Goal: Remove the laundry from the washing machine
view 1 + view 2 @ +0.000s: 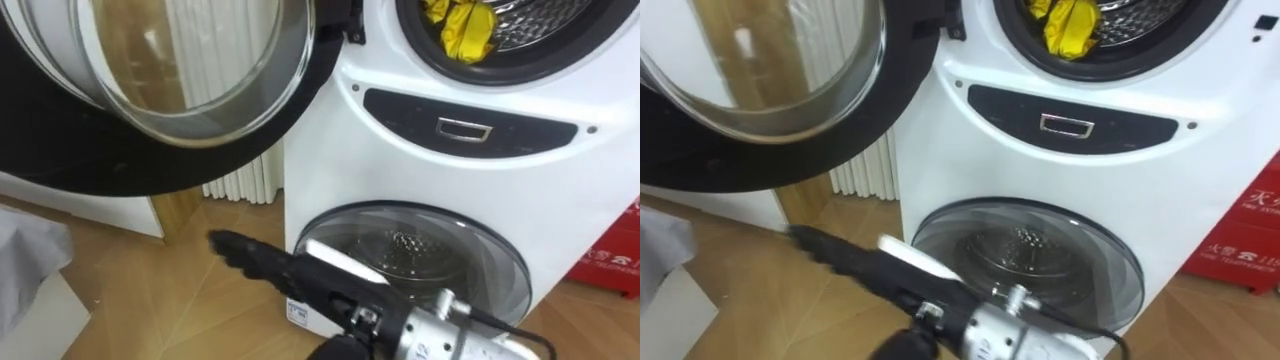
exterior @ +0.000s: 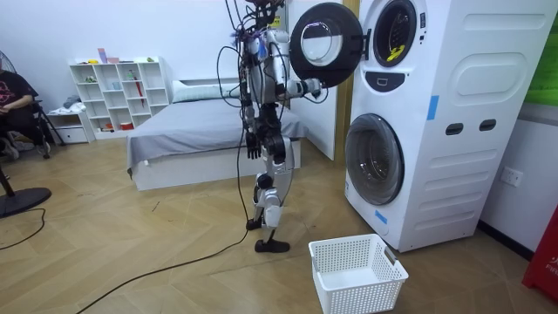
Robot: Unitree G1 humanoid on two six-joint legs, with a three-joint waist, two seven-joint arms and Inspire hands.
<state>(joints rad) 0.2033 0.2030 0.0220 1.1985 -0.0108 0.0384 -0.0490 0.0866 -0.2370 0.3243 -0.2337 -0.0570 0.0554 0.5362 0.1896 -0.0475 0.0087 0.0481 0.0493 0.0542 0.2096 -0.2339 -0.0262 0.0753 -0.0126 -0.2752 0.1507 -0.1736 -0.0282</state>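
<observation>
Eye views: yellow clothes (image 1: 462, 30) bunched inside the upper drum (image 1: 540, 25), untouched; right robot hand (image 1: 265, 260) low before the lower door (image 1: 425, 245), stretched flat, released, holding nothing. Room view: standing facing the washing machine (image 2: 453, 122); left robot hand (image 2: 253, 144) hanging alongside, state impossible to tell; basket (image 2: 357, 272) on floor.

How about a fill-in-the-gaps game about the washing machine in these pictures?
1. The cloth lying in the upper drum is ____ in colour.
2. The upper door stands ____.
3. The lower door is ____.
4. The white laundry basket stands on the ____.
Missing words: yellow, open, shut, floor.
</observation>
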